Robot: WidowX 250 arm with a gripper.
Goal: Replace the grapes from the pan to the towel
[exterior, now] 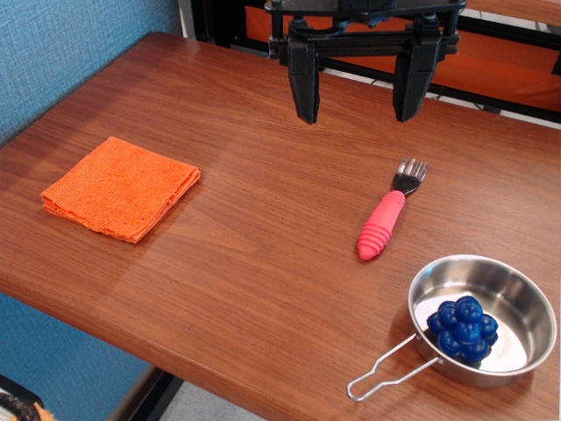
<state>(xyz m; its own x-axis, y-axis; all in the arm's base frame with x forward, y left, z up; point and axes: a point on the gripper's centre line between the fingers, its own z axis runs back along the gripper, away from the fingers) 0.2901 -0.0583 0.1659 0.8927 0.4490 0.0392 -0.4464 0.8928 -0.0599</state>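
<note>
The dark-blue grapes (464,329) lie inside the shiny steel pan (513,287) at the front right of the table, its wire loop handle pointing front-left. The folded orange towel (120,187) lies flat at the left of the table. My gripper (357,110) hangs open and empty above the back middle of the table, its two black fingers (305,83) spread wide, well away from both pan and towel.
A fork with a pink ribbed handle (384,223) lies between the gripper and the pan. The wooden table's front edge (219,373) runs diagonally at the bottom. A blue wall stands at the left, and a dark frame at the back.
</note>
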